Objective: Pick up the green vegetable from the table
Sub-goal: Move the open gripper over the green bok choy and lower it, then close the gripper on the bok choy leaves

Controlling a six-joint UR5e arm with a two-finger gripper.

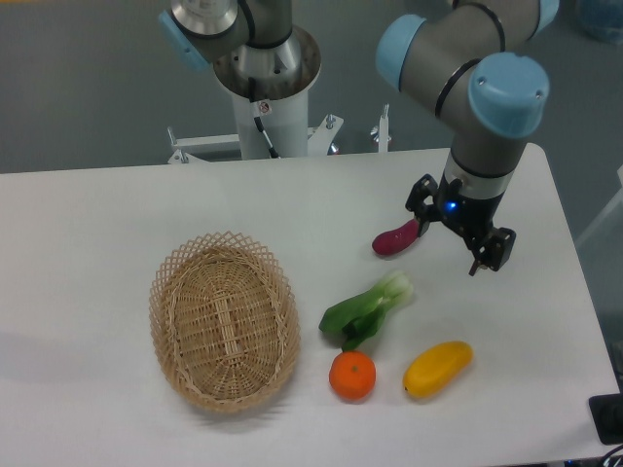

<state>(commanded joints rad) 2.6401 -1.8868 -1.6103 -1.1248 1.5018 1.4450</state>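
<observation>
Four produce items lie on the white counter [117, 224]; we find the green vegetable [368, 309] between the eggplant [397, 237] and the orange [351, 376], right of the basket [223, 320]. We note the gripper [451, 238] hovering beside the eggplant, fingers [481, 261] spread wide, holding nothing.

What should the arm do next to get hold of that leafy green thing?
Probably move toward the lower left in the picture. The gripper hangs open and empty up by the purple piece, while the green vegetable lies apart from it on the table, between the basket and the yellow fruit.
</observation>
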